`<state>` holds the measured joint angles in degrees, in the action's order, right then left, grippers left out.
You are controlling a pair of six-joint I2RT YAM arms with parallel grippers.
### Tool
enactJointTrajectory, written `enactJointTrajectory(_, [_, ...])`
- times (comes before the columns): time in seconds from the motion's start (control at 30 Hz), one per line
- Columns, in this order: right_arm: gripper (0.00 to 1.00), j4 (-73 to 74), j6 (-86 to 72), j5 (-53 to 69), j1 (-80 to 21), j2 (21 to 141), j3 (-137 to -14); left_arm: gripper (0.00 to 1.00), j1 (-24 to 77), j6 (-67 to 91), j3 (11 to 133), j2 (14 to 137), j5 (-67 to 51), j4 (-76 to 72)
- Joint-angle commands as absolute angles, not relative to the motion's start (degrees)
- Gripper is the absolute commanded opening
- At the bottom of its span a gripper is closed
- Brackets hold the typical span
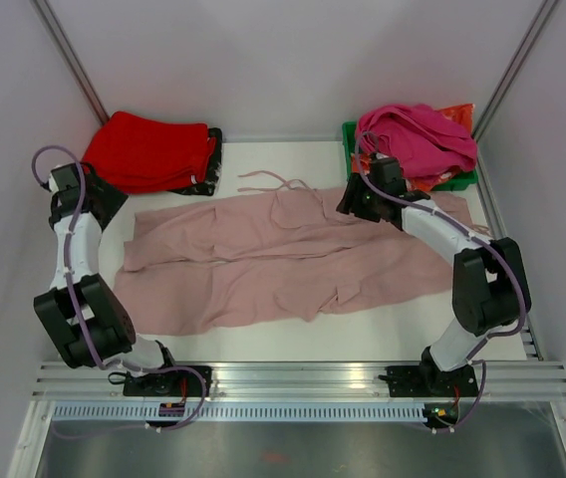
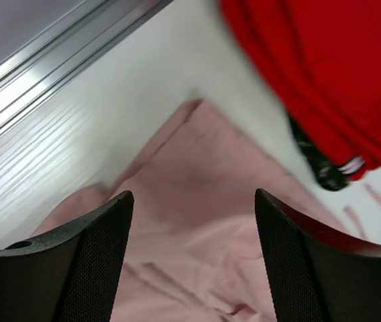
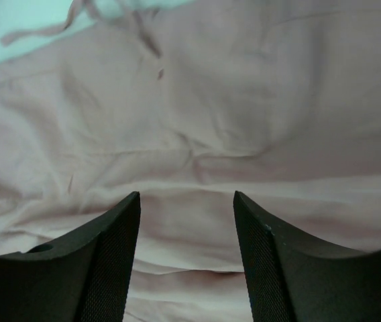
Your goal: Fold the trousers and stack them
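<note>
Top: trousers [image 1: 283, 259] are spread flat mid-table; left gripper [image 1: 112, 204] is seen at their 10 o'clock corner, right gripper [image 1: 353, 207] at 1 o'clock | Left wrist: jaws are wide apart but closing, empty, above that corner | Right wrist: jaws are held wide apart, empty, over the cloth

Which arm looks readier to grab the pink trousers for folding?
Probably left: the left gripper, open, faces a corner of the trousers, easy to pinch. The right gripper, also open, faces flat cloth.
</note>
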<state>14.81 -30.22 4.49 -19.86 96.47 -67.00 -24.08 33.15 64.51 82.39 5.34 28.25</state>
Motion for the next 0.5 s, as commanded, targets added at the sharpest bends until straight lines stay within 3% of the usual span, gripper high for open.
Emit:
enactJointTrajectory(0.0, [0.64,15.3,-31.7,2.3,-15.6,92.6,-68.4,0.78,-23.3,29.9,70.8,89.3,-6.5,23.1])
enactJointTrajectory(0.17, [0.64,15.4,-31.6,0.4,-12.7,90.2,-65.7,0.76,-19.6,25.2,78.1,102.7,-5.1,24.5])
enactJointTrajectory(0.47, [0.64,14.3,-34.5,-2.7,-12.7,89.8,-63.5,0.68,-19.6,22.8,79.2,110.6,1.8,22.4])
